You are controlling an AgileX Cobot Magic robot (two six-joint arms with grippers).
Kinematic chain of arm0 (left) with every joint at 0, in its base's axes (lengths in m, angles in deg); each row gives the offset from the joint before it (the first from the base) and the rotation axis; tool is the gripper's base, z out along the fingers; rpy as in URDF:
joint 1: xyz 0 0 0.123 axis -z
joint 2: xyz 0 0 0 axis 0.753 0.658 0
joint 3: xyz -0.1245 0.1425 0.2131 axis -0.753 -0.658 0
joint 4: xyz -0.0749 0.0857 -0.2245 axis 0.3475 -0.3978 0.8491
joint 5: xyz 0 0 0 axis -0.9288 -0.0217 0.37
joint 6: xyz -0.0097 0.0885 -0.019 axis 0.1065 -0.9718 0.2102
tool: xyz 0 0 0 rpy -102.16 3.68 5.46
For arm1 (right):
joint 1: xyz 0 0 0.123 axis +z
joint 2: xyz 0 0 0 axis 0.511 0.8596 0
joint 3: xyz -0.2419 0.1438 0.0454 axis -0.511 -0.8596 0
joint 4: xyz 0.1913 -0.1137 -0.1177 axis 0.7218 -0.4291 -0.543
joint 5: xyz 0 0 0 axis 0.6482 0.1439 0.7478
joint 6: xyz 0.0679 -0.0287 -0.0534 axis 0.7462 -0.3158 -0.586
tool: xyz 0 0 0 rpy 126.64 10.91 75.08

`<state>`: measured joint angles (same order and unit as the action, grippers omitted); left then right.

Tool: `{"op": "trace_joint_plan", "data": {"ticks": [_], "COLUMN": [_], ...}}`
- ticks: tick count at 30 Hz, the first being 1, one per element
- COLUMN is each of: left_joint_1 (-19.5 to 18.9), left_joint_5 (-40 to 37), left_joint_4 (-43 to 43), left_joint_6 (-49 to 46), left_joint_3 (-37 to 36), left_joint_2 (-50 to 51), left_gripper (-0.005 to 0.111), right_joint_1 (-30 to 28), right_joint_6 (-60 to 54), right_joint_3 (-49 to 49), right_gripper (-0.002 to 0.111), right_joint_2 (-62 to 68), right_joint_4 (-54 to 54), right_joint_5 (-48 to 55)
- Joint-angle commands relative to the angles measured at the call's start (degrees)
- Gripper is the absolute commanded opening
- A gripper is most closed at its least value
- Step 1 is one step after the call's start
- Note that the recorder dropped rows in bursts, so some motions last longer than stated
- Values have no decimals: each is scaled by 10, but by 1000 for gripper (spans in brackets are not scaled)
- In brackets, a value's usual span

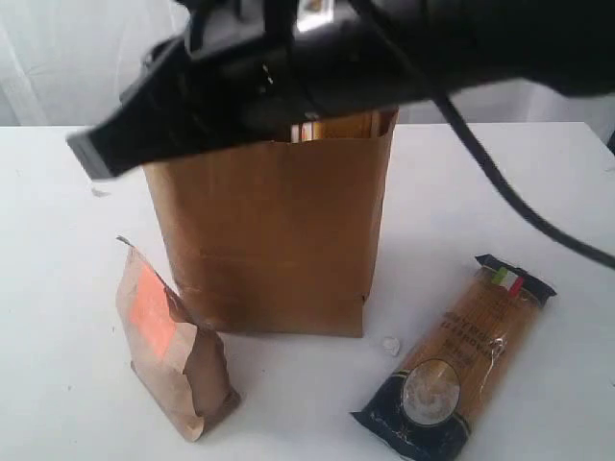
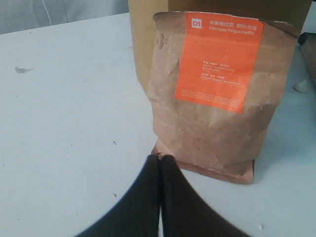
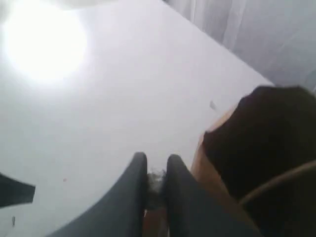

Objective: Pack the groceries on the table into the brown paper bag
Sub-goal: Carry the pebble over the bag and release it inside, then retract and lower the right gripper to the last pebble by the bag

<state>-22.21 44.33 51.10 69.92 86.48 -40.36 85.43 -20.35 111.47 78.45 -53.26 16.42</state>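
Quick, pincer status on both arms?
Left pincer: closed, holding nothing, kraft pouch just ahead.
Right pincer: nearly closed at the brown paper bag; cannot tell whether it grips anything.

Top of brown paper bag [image 1: 274, 240] behind blurred arm [image 1: 288, 67]

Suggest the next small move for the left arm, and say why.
Probably open the left fingers: they are pressed together, pointing at the kraft pouch, which stands on the table beside the brown paper bag, not yet packed.
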Motion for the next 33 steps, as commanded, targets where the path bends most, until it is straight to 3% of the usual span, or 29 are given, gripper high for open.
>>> {"op": "trace_joint_plan", "data": {"ticks": [1,7,16,18,23,25,33], "left_joint_1": [-2,-2,-2,-2,-2,-2,-2], "left_joint_5": [1,1,1,1,1,1,1], "left_joint_4": [2,2,2,2,2,2,2], "left_joint_6": [-2,-2,-2,-2,-2,-2,-2], "left_joint_3": [-2,-2,-2,-2,-2,-2,-2], "left_joint_2": [-3,-3,-3,-3,-3,-3,-3], "left_gripper": [0,0,0,0,0,0,0], "right_joint_1": [0,-34,-74,-74,-74,-74,-73], "right_joint_6": [-6,20,100,100,100,100,112], "right_joint_3": [100,207,239,239,239,239,239], "right_gripper": [7,7,8,15,52,59,60], "right_joint_2": [64,163,192,192,191,187,142], "right_joint_4": [-53,-137,-175,-175,-173,-173,-167], "right_joint_5": [-5,38,68,68,68,67,91]}}
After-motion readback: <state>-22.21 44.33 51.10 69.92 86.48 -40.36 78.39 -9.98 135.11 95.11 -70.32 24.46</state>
